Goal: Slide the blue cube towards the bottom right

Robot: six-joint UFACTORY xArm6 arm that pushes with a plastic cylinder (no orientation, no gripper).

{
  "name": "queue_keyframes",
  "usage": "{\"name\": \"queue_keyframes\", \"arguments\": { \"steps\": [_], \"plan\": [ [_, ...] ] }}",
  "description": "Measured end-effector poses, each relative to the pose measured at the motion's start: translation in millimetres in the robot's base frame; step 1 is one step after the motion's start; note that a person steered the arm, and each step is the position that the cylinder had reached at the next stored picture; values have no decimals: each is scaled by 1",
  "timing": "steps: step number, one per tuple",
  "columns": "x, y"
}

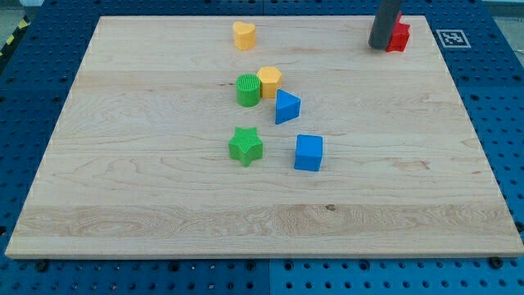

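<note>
Tool first: a straight dark rod, no jaws on it, so nothing to read as apart or together. It comes in from the view's top, far over on the view's right, and my tip [381, 47] sits on the wooden worktop [123, 180] near its top right corner.

Blocks, from the view's left to the view's right:
- yellow heart-shaped block [244, 35]: alone near the top edge, a little left of centre.
- green star [246, 146]: mid-board, directly below the central cluster and apart from it.
- green cylinder [248, 89]: upright, ribbed top face, touching or all but touching its right-hand neighbour.
- yellow hexagonal block [269, 82]: pressed against the cylinder's right side, slightly higher in the view.
- blue triangular block [287, 107]: just below and right of the yellow hexagonal block; whether they touch cannot be told.
- blue cube [309, 152]: near mid-board, just right of centre, level with the green star and separated from it by a gap of bare wood; it lies below the blue triangular block and clear of it. Well apart from my tip, which is far up and to the right.
- red block [399, 38]: just right of the rod, partly hidden behind it; shape not readable. My tip is right beside its left side; contact cannot be confirmed.

Off the board: blue pegboard surround [508, 123] and a black-and-white marker tag [453, 38] at top right.
</note>
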State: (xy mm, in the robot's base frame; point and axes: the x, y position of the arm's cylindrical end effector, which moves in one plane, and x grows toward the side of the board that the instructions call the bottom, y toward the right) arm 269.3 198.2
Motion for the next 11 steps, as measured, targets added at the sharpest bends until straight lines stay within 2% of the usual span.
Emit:
{"name": "queue_keyframes", "arguments": {
  "steps": [2, 4, 6, 7, 8, 9, 11],
  "plan": [
    [-4, 31],
    [30, -26],
    [38, -27],
    [81, -50],
    [107, -128],
    [110, -189],
    [174, -199]
  ]
}}
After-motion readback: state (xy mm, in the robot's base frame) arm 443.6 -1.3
